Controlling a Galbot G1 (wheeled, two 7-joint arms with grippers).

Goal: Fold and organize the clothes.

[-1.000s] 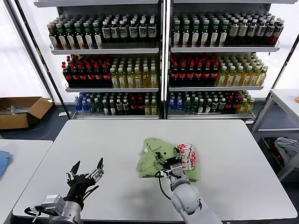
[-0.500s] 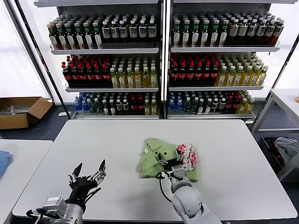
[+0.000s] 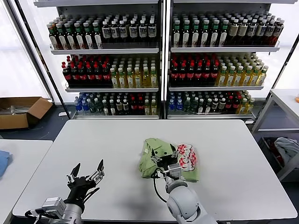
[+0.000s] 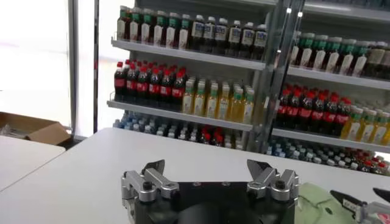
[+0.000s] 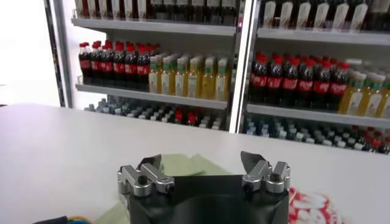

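soft cloth polo shirt (image 3: 161, 154), matt white table (image 3: 107, 149)

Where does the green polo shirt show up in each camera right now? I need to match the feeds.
Head view: green polo shirt bunched on the white table, right of centre, under the right gripper.
Left wrist view: a pale green edge low at the right side.
Right wrist view: green cloth just beyond the open fingers, red-and-white print to its right.
Shared landmark: the drink shelves behind the table.
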